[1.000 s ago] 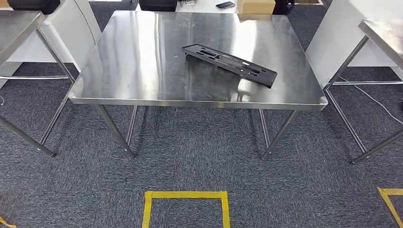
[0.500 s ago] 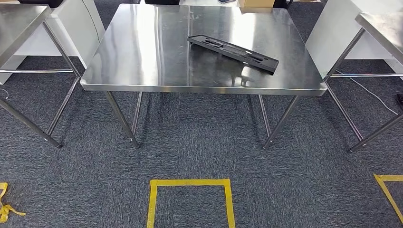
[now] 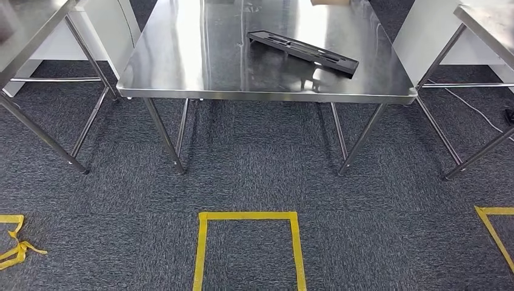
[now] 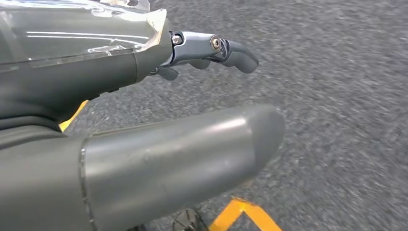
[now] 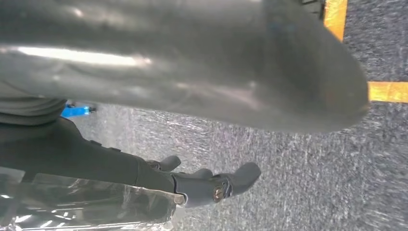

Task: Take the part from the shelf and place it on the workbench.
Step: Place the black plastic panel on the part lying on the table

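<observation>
Black part [image 3: 303, 53] lies on the steel workbench [image 3: 182, 66], hands elsewhere.

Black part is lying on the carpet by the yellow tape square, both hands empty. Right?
Not quite. The head view shows the black part lying on the steel workbench, not the carpet. Left hand and right hand are indeed empty.

Workbench [image 3: 182, 66] far edge cut off; carpet [image 4: 337, 96] blurred.

light: bright, even | glare: overhead streaks on shiny steel surface [image 3: 182, 60] | wrist views: carpet motion-blurred
</observation>
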You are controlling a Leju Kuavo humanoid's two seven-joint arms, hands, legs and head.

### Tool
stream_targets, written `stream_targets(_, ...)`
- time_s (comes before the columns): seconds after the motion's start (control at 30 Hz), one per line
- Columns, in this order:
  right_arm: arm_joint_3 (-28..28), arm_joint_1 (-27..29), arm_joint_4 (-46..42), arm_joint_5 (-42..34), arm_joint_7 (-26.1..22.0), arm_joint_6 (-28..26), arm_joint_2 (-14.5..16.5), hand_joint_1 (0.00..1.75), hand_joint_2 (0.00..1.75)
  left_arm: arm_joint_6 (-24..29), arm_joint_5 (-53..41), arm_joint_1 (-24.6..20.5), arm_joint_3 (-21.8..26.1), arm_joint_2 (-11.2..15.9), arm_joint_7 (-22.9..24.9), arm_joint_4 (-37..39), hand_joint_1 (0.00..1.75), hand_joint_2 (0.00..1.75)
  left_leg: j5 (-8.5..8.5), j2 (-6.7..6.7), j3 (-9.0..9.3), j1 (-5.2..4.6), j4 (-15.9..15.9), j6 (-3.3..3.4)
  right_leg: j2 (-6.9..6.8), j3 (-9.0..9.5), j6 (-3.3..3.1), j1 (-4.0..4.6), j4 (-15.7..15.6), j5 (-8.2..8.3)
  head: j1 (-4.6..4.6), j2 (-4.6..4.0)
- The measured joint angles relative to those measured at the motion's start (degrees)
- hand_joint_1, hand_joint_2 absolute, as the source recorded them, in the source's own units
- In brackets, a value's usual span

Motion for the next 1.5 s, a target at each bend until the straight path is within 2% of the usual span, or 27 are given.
stream_targets(0.1,0.0,0.0,0.1,0.4,-0.1,-0.5,-0.2,0.00,0.00,1.1,0.1,0.0,0.1,0.3,0.1,1.2,0.00,0.00,1.76,0.09,-0.01,0.20,-1.0,-0.95,0.03,-0.61,-1.12,0.11,-1.0,0.90,0.19,0.00)
stream_targets(0.13,0.0,0.0,0.2,0.5,-0.1,-0.6,-0.2,0.00,0.00,1.3,0.1,0.0,0.1,0.4,0.1,1.5,0.00,0.00,1.05,0.00,-0.24,0.26,-0.8,-1.24,-0.04,-1.10,-1.55,-0.16,-1.0,1.65,0.19,0.00)
stream_targets(0.2,0.0,-0.1,0.2,0.7,0.0,-0.7,-0.3,0.00,0.00,1.6,0.2,0.1,0.2,0.7,0.1,1.9,0.00,0.00,-4.08,-0.25,-1.03,0.40,2.3,-1.74,-0.24,-2.43,-2.47,-0.77,-1.3,3.36,0.05,0.00)
stream_targets(0.27,0.0,0.0,0.3,1.1,0.1,-0.8,-0.2,0.00,0.00,1.7,0.2,0.1,0.2,0.9,0.1,2.4,0.00,0.00,-10.59,-0.45,-1.86,0.50,9.1,-2.25,-0.48,-4.19,-2.92,-0.67,-1.1,4.92,-0.08,0.00)
stream_targets(0.3,0.1,0.0,0.3,1.2,0.3,-0.9,-0.2,0.00,0.00,1.6,0.2,0.1,0.2,1.0,0.1,2.6,0.00,0.00,-11.96,-0.51,-1.95,0.56,12.5,-2.50,-0.61,-5.08,-2.84,-0.64,-1.0,5.67,-0.10,0.00)
stream_targets(0.33,0.1,0.0,0.3,1.4,0.4,-0.9,-0.2,0.00,0.00,1.4,0.2,0.0,0.2,1.2,0.1,2.8,0.00,0.00,-11.72,-0.51,-1.53,0.67,14.8,-2.72,-0.74,-6.09,-2.70,-0.64,-0.7,6.40,-0.11,0.00)
stream_targets(0.37,0.1,0.0,0.3,1.5,0.6,-0.9,-0.2,0.00,0.00,1.0,0.2,0.0,0.2,1.4,0.0,2.9,0.00,0.00,-10.26,-0.50,-0.22,0.85,15.4,-2.91,-0.83,-7.23,-2.46,-0.70,-0.3,7.08,-0.12,0.00)
stream_targets(0.4,0.1,-0.1,0.3,1.6,0.7,-0.9,-0.2,0.00,0.00,0.7,0.2,0.0,0.2,1.6,0.0,3.1,0.00,0.00,-8.59,-0.49,2.10,1.07,13.8,-3.08,-0.87,-8.37,-2.12,-0.80,0.3,7.63,-0.13,0.00)
stream_targets(0.47,0.2,-0.1,0.3,1.8,0.8,-0.9,-0.2,0.00,0.00,0.2,0.2,-0.3,0.2,2.0,-0.4,3.4,0.00,0.00,-8.44,-0.65,8.42,1.31,6.2,-3.26,-0.90,-10.62,-1.26,-0.80,1.7,8.43,-0.14,0.00)
stream_targets(0.53,0.2,-0.2,0.4,1.8,0.6,-1.1,-0.3,0.00,0.00,0.0,0.2,-0.7,0.2,2.3,-0.8,3.9,0.00,0.00,-10.75,-0.89,11.84,1.02,0.4,-2.59,-1.01,-11.97,-0.35,-0.60,2.7,9.28,-0.13,0.00)
stream_targets(0.63,0.2,-0.1,0.5,1.7,0.0,-1.4,-0.4,0.00,0.00,0.3,0.2,-0.7,0.2,2.8,-1.0,4.6,0.00,0.00,-10.13,-0.66,10.75,0.66,-0.7,-0.32,-0.93,-13.07,0.56,-0.65,3.1,10.09,0.01,0.00)
stream_targets(0.7,0.2,0.2,0.6,1.7,-0.2,-1.6,-0.4,0.00,0.00,0.6,0.3,-0.7,0.2,3.0,-1.0,4.9,0.00,0.00,-8.52,-0.31,8.87,0.65,-0.9,1.01,-0.63,-14.58,0.08,-0.80,6.6,6.28,0.27,0.00)
stream_targets(0.77,0.2,0.3,0.7,1.8,-0.3,-1.6,-0.4,0.00,0.00,0.7,0.3,-0.8,0.2,3.2,-1.0,5.2,0.00,0.00,-6.91,-0.14,6.89,0.47,-0.8,1.40,-0.42,-15.94,-0.60,-0.88,13.2,0.81,0.50,0.00)
stream_targets(0.8,0.2,0.3,0.7,1.8,-0.4,-1.6,-0.4,0.00,0.00,0.8,0.3,-0.8,0.2,3.3,-1.0,5.4,0.00,0.00,-6.12,-0.05,5.89,0.39,-0.8,1.37,-0.37,-16.03,-0.47,-0.87,16.2,-0.60,0.52,0.00)
stream_targets(0.83,0.2,0.3,0.7,1.9,-0.4,-1.6,-0.5,0.00,0.00,0.9,0.3,-0.8,0.2,3.3,-1.0,5.6,0.00,0.00,-5.39,0.03,4.95,0.34,-0.8,1.32,-0.34,-15.56,-0.09,-0.87,18.0,-0.80,0.51,0.00)
stream_targets(0.87,0.2,0.2,0.7,1.9,-0.4,-1.6,-0.5,0.00,0.00,1.0,0.3,-0.8,0.3,3.4,-1.0,5.7,0.00,0.00,-4.61,0.11,4.07,0.31,-0.7,1.22,-0.31,-14.37,0.50,-0.87,18.5,0.00,0.52,0.00)
stream_targets(0.93,0.2,0.0,0.7,1.9,-0.4,-1.6,-0.5,0.00,0.00,1.1,0.4,-0.9,0.3,3.5,-1.1,6.0,0.00,0.00,-3.04,0.20,2.48,0.31,-0.7,0.91,-0.26,-9.58,1.40,-0.86,14.6,2.46,0.52,0.00)
stream_targets(1.0,0.3,-0.4,0.7,1.9,-0.4,-1.7,-0.6,0.00,0.00,1.2,0.4,-1.0,0.3,3.5,-1.1,6.2,0.00,0.00,-1.45,0.21,1.30,0.22,-0.6,0.32,-0.12,-2.65,0.93,-0.56,5.3,1.95,0.50,0.00)
stream_targets(1.07,0.4,-0.6,0.7,1.9,-0.4,-1.7,-0.6,0.00,0.00,1.3,0.4,-1.1,0.3,3.6,-1.1,6.3,0.00,0.00,0.09,0.31,0.92,0.21,-1.0,-0.39,-0.02,0.85,-0.07,-0.03,-0.7,0.22,0.41,0.00)
stream_targets(1.13,0.5,-0.6,0.8,1.9,-0.4,-1.7,-0.6,0.00,0.00,1.5,0.4,-1.0,0.3,3.8,-1.1,6.5,0.00,0.00,1.29,0.33,0.72,0.38,-1.6,-1.13,-0.10,0.10,-0.86,-0.09,-1.1,0.86,0.32,0.00)
stream_targets(1.17,0.5,-0.6,0.8,1.9,-0.4,-1.7,-0.6,0.00,0.00,1.5,0.4,-1.0,0.4,3.8,-1.1,6.5,0.00,0.00,0.56,0.23,0.37,0.50,-1.3,-1.42,-0.20,-0.58,-1.37,-0.27,-1.0,1.56,0.27,0.00)
stream_targets(1.23,0.5,-0.5,0.8,1.9,-0.4,-1.7,-0.6,0.00,0.00,1.6,0.4,-0.9,0.5,4.0,-1.2,6.6,0.00,0.00,-4.58,-0.02,-0.74,0.70,2.2,-1.86,-0.44,-2.17,-2.53,-0.66,-1.1,3.22,0.02,0.00)
stream_targets(1.3,0.5,-0.4,0.8,1.7,-0.4,-1.7,-0.5,0.00,0.00,1.5,0.3,-0.9,0.5,4.1,-1.5,6.7,0.00,0.00,-10.73,-0.22,-1.74,0.73,9.3,-2.21,-0.67,-3.93,-3.17,-0.35,-1.0,4.76,-0.16,0.00)
stream_targets(1.33,0.5,-0.4,0.9,1.5,-0.4,-1.8,-0.5,0.00,0.00,1.4,0.2,-0.9,0.5,4.1,-1.7,6.7,0.00,0.00,-11.89,-0.30,-1.79,0.73,12.6,-2.37,-0.77,-4.86,-3.16,-0.22,-0.9,5.51,-0.18,0.00)
stream_targets(1.4,0.5,-0.3,0.9,1.2,-0.5,-1.9,-0.5,0.00,0.00,1.1,0.1,-1.0,0.5,4.3,-2.1,6.8,0.00,0.00,-10.18,-0.33,-0.13,0.79,15.0,-2.51,-0.92,-6.65,-2.96,-0.10,-0.5,6.79,-0.19,0.00)
stream_targets(1.47,0.5,-0.2,0.9,1.0,-0.6,-2.0,-0.5,0.00,0.00,0.7,0.0,-1.1,0.5,4.5,-2.2,6.9,0.00,0.00,-7.65,-0.33,4.83,0.85,10.5,-2.38,-0.92,-8.52,-2.55,-0.14,0.6,7.66,-0.22,0.00)
stream_targets(1.5,0.5,-0.2,0.9,0.9,-0.7,-2.1,-0.5,0.00,0.00,0.6,-0.1,-1.3,0.5,4.6,-2.2,6.9,0.00,0.00,-7.75,-0.37,7.69,0.85,7.1,-2.26,-0.91,-9.34,-2.30,-0.11,1.2,7.94,-0.25,0.00)
